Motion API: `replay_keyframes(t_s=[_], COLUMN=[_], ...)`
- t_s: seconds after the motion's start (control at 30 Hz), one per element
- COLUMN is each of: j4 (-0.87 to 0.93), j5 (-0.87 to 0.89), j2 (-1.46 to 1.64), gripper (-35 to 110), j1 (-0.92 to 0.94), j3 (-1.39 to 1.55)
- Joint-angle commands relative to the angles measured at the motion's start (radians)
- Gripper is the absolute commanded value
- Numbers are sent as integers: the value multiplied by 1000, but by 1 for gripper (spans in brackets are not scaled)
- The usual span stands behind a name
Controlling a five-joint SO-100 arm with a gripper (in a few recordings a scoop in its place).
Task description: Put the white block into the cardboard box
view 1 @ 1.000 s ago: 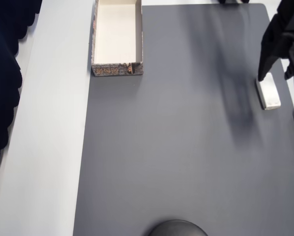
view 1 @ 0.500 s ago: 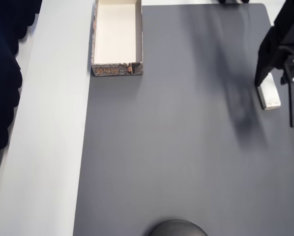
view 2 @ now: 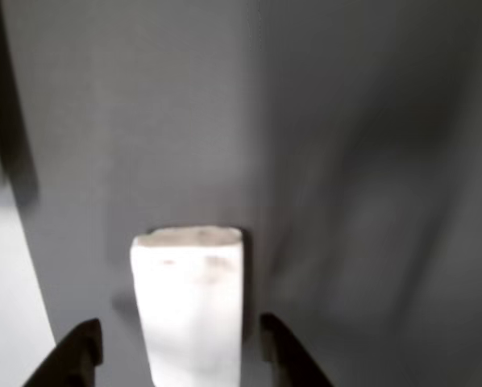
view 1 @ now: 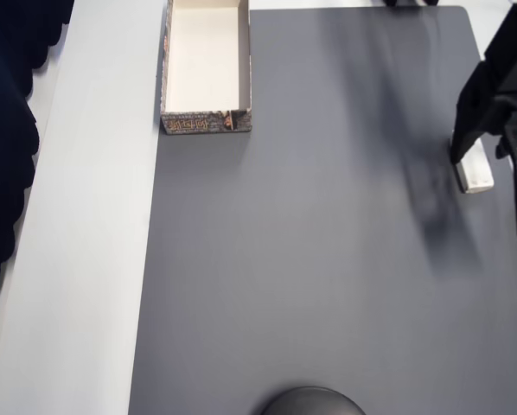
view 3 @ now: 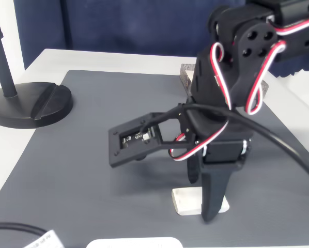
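Note:
The white block (view 1: 475, 170) lies flat on the dark grey mat (view 1: 310, 259) near its right edge. My black gripper (view 1: 481, 154) stands open over it, one finger on each side. In the wrist view the block (view 2: 191, 306) sits between the two dark fingertips (view 2: 76, 355), with a small gap on either side; the gripper (view 2: 180, 359) is not touching it. In the fixed view the gripper (view 3: 203, 199) stands down over the block (view 3: 187, 201). The cardboard box (view 1: 167, 78) sits open and empty at the mat's top left corner, far from the gripper.
A black round stand base (view 3: 30, 103) sits on the mat's edge, also seen in the overhead view as a stand base (view 1: 315, 402) at the bottom. A bigger white slab (view 3: 134, 243) lies at the near edge of the fixed view. The box (view 3: 187, 74) is partly hidden behind the arm.
My gripper has come down and slightly toward the bottom of the overhead view, so its fingers now straddle the white block. The block and the box have not moved.

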Motion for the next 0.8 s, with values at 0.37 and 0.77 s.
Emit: replay_keyframes(t_s=[0.37,0.77], j4=[-12,-17], j5=[8,9], j2=[-17,-29], gripper=[27,26], j1=[-15,-20], j3=[-72,-80])
